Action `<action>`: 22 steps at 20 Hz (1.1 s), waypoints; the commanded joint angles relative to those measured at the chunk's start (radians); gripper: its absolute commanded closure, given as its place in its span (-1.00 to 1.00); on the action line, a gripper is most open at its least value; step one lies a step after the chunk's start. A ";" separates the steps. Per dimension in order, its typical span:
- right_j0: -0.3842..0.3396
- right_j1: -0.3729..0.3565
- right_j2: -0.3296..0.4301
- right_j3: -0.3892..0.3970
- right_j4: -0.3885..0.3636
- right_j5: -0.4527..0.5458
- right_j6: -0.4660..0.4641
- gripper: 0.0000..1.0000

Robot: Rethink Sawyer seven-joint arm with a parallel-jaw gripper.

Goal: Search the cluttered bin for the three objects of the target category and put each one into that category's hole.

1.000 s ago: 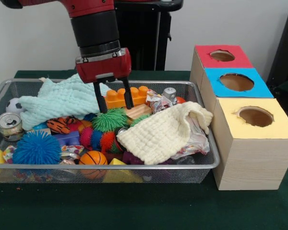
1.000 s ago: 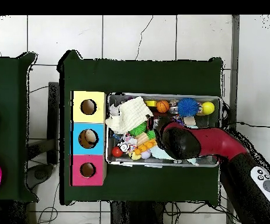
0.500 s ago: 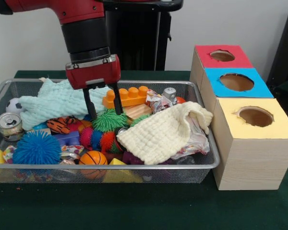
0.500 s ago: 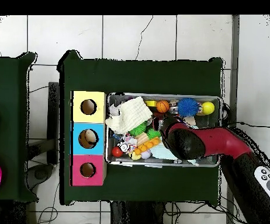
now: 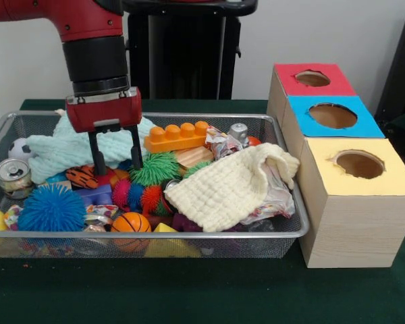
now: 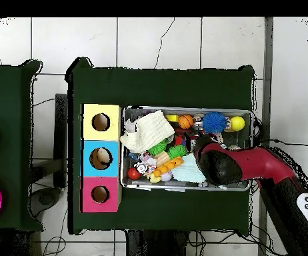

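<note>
Jaws (image 5: pixel 115 159) spread open over the left part of the wire bin (image 5: pixel 209 239), gripping nothing.

Front view: red and black arm (image 5: pixel 94 47) hanging down in front of the pale green cloth (image 5: pixel 57 145), tips just above the striped orange toy (image 5: pixel 81 177) and beside the green spiky ball (image 5: pixel 154 169). Orange brick (image 5: pixel 179 135) lying toward the back, cream cloth (image 5: pixel 229 185) draped at the right, blue spiky ball (image 5: pixel 52 208), basketball (image 5: pixel 130 223) and can (image 5: pixel 13 177) at the front left. Red box (image 5: pixel 310 79), blue box (image 5: pixel 332 116) and yellow box (image 5: pixel 358 165) standing in a row just right of the bin, each with a round hole.

Overhead view: arm (image 6: pixel 250 167) reaching in from the right across the bin (image 6: pixel 183 110) on the green table (image 6: pixel 157 83); boxes (image 6: pixel 101 158) left of the bin.
</note>
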 commanded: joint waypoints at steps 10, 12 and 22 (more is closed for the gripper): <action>0.054 -0.018 -0.135 -0.020 -0.158 0.231 -0.242 -1.00; 0.072 -0.008 -0.161 -0.036 -0.160 0.259 -0.223 -1.00; 0.141 0.039 -0.243 -0.092 -0.168 0.388 -0.203 -1.00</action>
